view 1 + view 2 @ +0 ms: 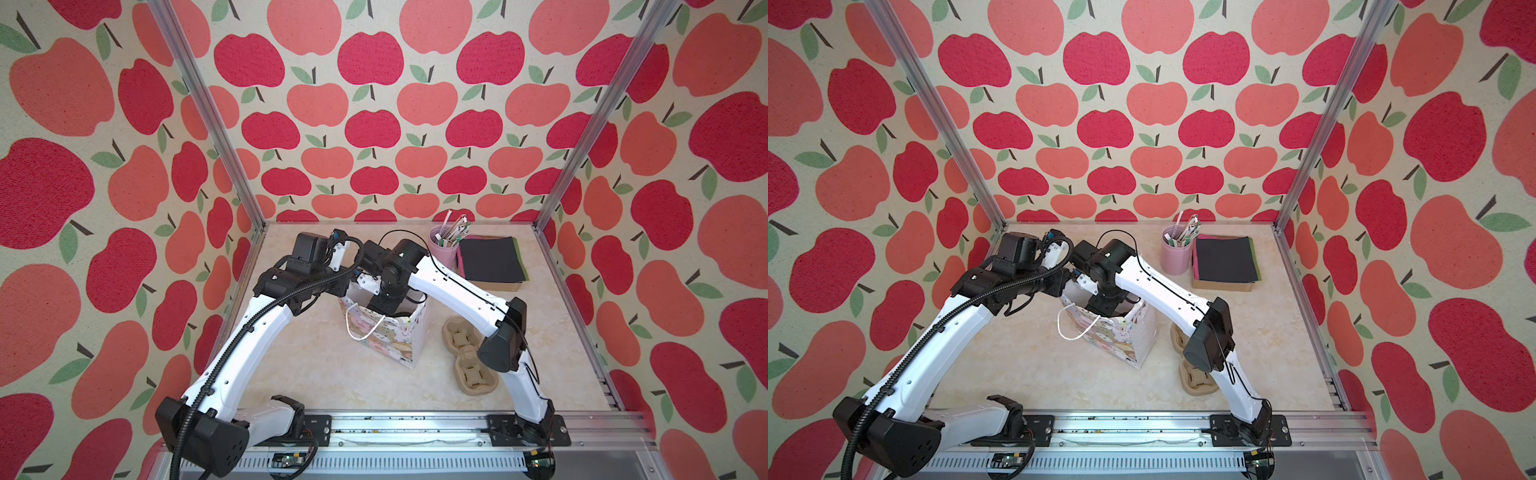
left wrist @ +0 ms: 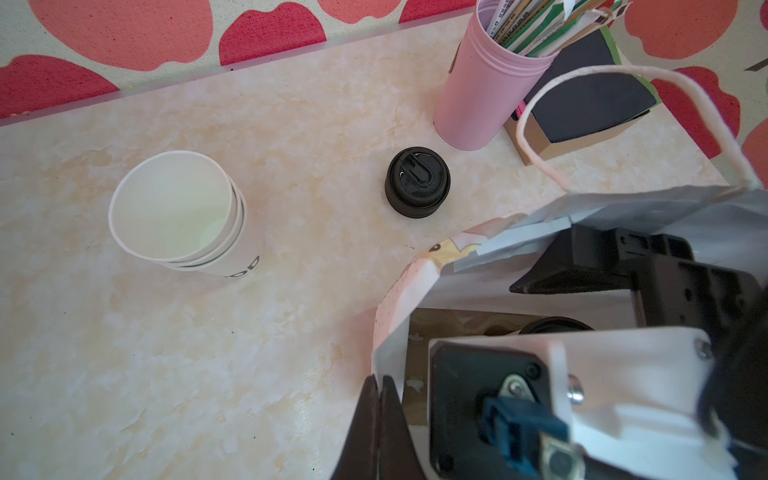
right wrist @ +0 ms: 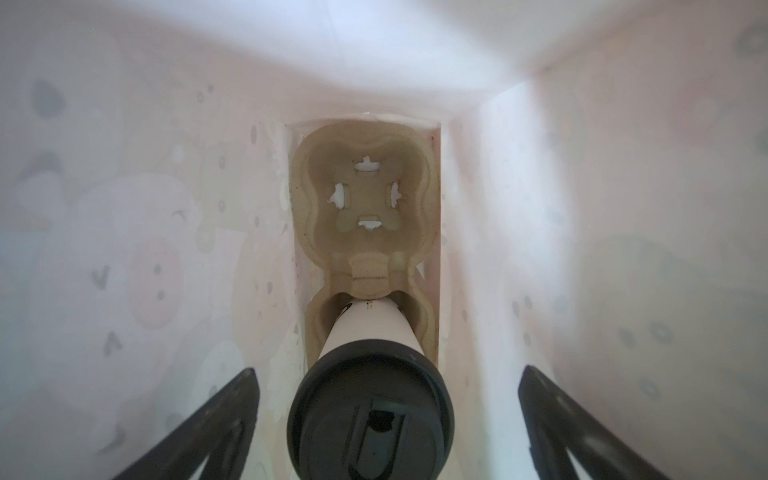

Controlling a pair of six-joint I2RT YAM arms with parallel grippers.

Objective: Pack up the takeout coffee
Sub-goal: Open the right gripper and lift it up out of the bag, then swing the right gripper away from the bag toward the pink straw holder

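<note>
Patterned paper gift bag (image 1: 386, 340) with animal print and white cord handles stands upright mid-worktop, mouth open, in both top views. Marbled beige worktop (image 1: 316, 374).

Right gripper (image 3: 388, 370) is down inside the bag with its black fingers (image 3: 224, 411) spread wide, one on each side of the takeout coffee. They do not touch it and nothing is held.

Takeout coffee: small white paper cup (image 3: 370, 328) capped with a round black plastic lid (image 3: 370, 411). It sits upright in one socket of a brown moulded-pulp cup carrier (image 3: 365, 187) lying on the bag's floor. The carrier's other socket is empty. The lettering on the cup is too small to read.

Left gripper (image 2: 380, 380) has its fingers together, apparently pinched on the bag's rim on the bag's left side. In the top views the arm hides it.

A second pulp carrier (image 1: 467, 361) lies flat on the worktop just right of the bag, partly under the right arm.

Far right corner: a tall pink cup (image 1: 444, 247) full of sticks and sachets, with a cardboard box of dark napkins (image 1: 492, 259) just beside it.

Near the far edge, left wrist view only: a stack of white paper cups (image 2: 174, 212) and a loose black lid (image 2: 417, 183), well apart from each other. The loose lid is near the pink cup.
</note>
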